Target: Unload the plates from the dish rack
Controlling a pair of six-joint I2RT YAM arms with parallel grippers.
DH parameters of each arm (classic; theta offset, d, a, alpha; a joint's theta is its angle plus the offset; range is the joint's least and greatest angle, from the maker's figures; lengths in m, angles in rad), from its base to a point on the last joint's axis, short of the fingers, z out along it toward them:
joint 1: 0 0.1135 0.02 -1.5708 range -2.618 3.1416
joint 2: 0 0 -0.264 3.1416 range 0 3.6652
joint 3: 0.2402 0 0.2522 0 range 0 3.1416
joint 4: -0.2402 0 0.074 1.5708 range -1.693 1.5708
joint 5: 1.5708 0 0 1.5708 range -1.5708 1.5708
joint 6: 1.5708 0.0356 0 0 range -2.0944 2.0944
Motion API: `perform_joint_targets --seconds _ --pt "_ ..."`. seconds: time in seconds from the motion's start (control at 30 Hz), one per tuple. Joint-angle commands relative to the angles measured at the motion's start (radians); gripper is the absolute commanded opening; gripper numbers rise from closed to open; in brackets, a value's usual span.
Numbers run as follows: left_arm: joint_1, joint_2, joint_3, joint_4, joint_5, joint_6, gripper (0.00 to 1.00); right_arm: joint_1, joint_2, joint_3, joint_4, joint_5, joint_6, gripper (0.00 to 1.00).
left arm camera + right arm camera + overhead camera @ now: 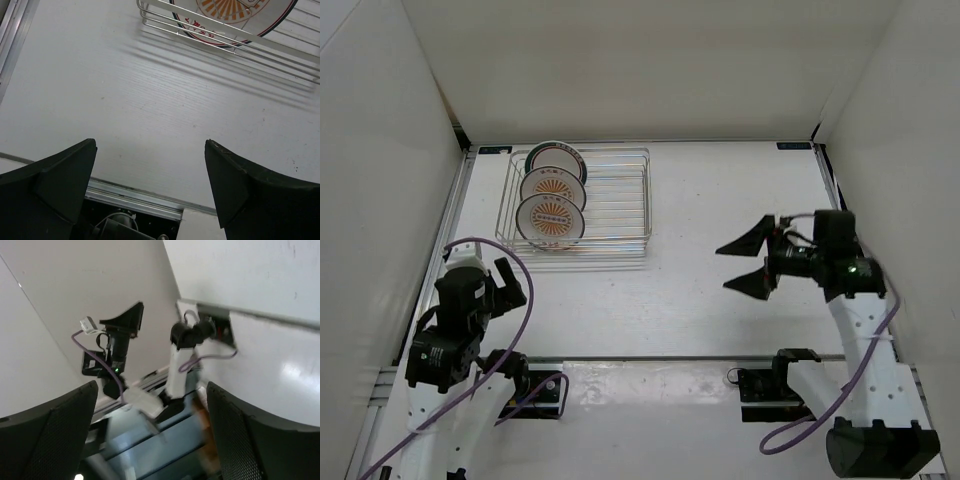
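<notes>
The silver wire dish rack (620, 205) stands at the back left of the table. Three plates stand in its left part: a teal-rimmed plate (556, 157) at the back, an orange sunburst plate (553, 186) in the middle and another orange sunburst plate (551, 221) in front. My left gripper (512, 283) is open and empty, raised at the near left, pointing toward the rack. The left wrist view shows the front plate (225, 20) and rack wire (165, 27) ahead. My right gripper (750, 262) is open and empty, raised at the right, pointing left.
White walls enclose the table on three sides. A metal rail (650, 358) runs along the near edge. Purple cables (520, 300) loop from both arms. The right wrist view shows the left arm (120, 345) and the left wall.
</notes>
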State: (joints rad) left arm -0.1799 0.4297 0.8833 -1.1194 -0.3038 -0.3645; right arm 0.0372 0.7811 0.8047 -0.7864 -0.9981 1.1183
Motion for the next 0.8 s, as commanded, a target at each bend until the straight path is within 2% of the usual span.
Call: perform_joint_targets --seconds 0.0,0.07,0.13,0.17,0.33,0.43,0.47,0.53,0.57,0.6,0.67,0.73,0.77 --pt "-0.007 0.004 0.052 -0.042 0.008 -0.010 1.00 -0.002 0.116 0.337 -0.469 0.208 -0.423 0.90" --pt "-0.010 0.050 0.088 -0.034 0.104 0.033 1.00 0.000 0.159 0.502 -0.609 0.300 -0.481 0.90" --pt "-0.010 0.087 0.132 -0.023 0.234 0.114 1.00 -0.002 0.208 0.574 -0.674 0.361 -0.497 0.90" --pt "-0.012 0.175 0.201 -0.045 0.297 0.154 1.00 -0.003 0.213 0.562 -0.694 0.355 -0.505 0.90" --pt "-0.012 0.467 0.405 -0.096 0.449 0.329 1.00 -0.005 0.210 0.424 -0.501 0.144 -0.445 0.90" --pt "0.003 0.593 0.502 -0.024 0.504 0.436 1.00 -0.006 0.210 0.481 -0.422 0.147 -0.471 0.90" --pt "0.017 0.615 0.514 0.024 0.523 0.485 1.00 -0.007 0.248 0.579 -0.494 0.154 -0.495 0.90" --pt "0.060 0.691 0.520 0.098 0.551 0.498 1.00 -0.005 0.331 0.664 -0.585 0.223 -0.641 0.90" --pt "0.097 0.710 0.519 0.157 0.621 0.510 0.99 -0.003 0.381 0.776 -0.665 0.263 -0.678 0.90" --pt "0.132 0.763 0.505 0.215 0.649 0.510 0.97 -0.005 0.418 0.800 -0.718 0.288 -0.752 0.90" --pt "0.170 0.820 0.512 0.283 0.718 0.503 0.93 -0.005 0.446 0.870 -0.754 0.367 -0.790 0.90" --pt "0.203 0.924 0.545 0.296 0.730 0.516 0.85 -0.007 0.455 0.918 -0.771 0.394 -0.824 0.90" --pt "0.206 0.954 0.590 0.294 0.730 0.541 0.85 -0.005 0.471 0.945 -0.774 0.427 -0.837 0.90"
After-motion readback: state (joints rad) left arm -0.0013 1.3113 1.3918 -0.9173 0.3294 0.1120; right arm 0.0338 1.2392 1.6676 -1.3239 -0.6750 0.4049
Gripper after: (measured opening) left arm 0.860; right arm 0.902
